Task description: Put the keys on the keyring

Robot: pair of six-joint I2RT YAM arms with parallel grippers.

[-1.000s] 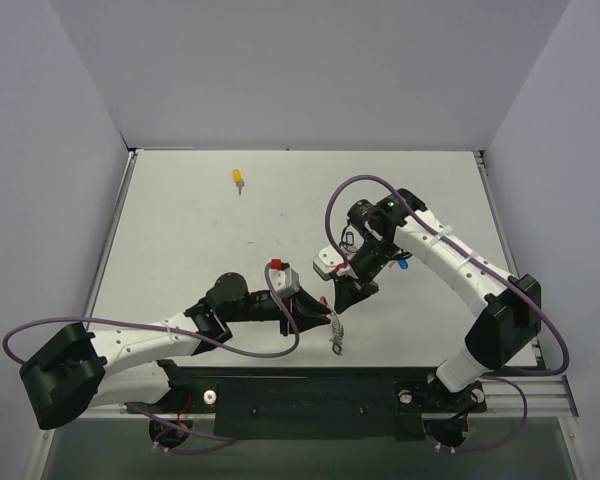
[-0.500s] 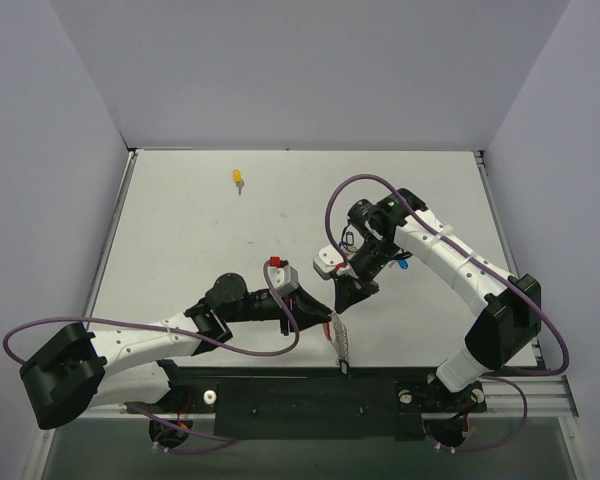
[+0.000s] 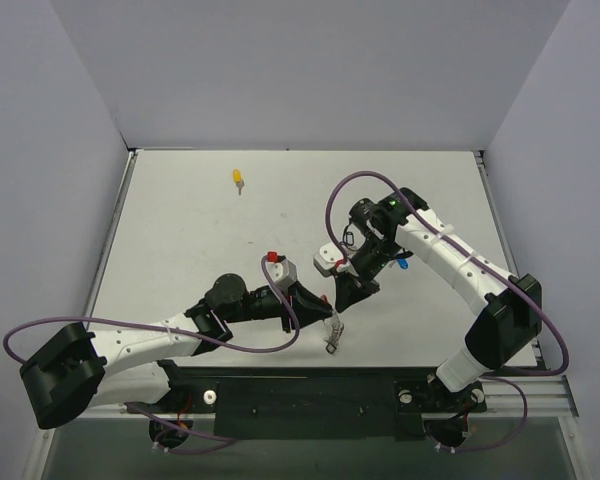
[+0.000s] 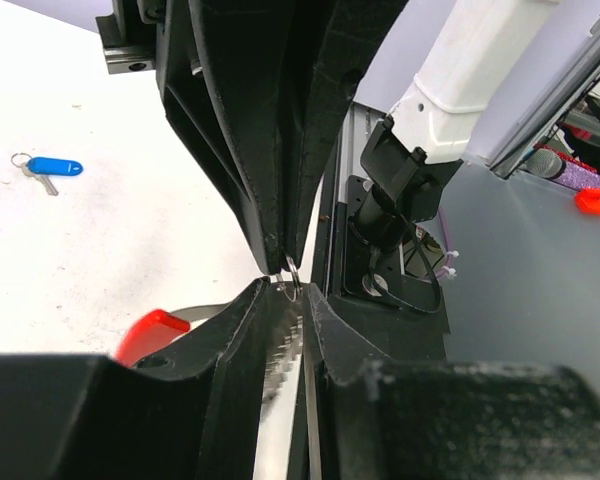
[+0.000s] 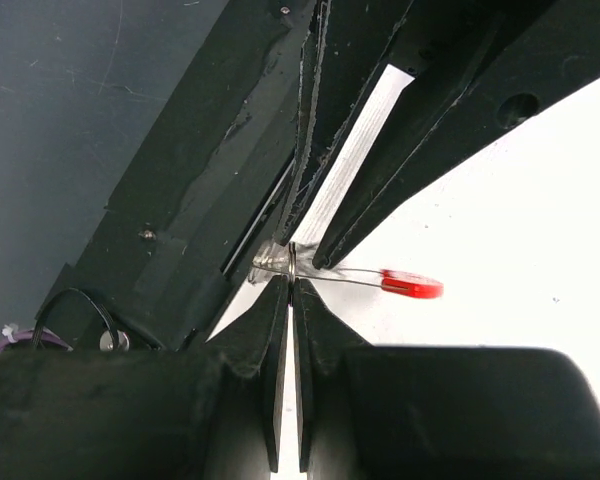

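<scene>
Over the near middle of the table my two grippers meet tip to tip. The keyring [image 3: 333,335] hangs between them, its silver pieces dangling below, and its red section [image 5: 412,285] juts out to one side. My right gripper [image 5: 292,283] is shut on a thin silver ring [image 5: 293,262] of it. My left gripper [image 4: 285,292] stands narrowly closed with a toothed silver piece [image 4: 283,350] between its jaws. Of the keys, the blue key [image 3: 404,265] lies on the table beside the right arm, and a yellow one [image 3: 238,178] lies far back on the left.
A black rail [image 3: 310,400] with both arm bases runs along the near edge, just below the dangling pieces. Grey walls close in the white table [image 3: 180,230] on three sides. Purple cables loop off both arms.
The dangling silver pieces swung down toward the rail and have come back up. The left gripper closed a little and its wrist shifted slightly. The right arm has barely moved.
</scene>
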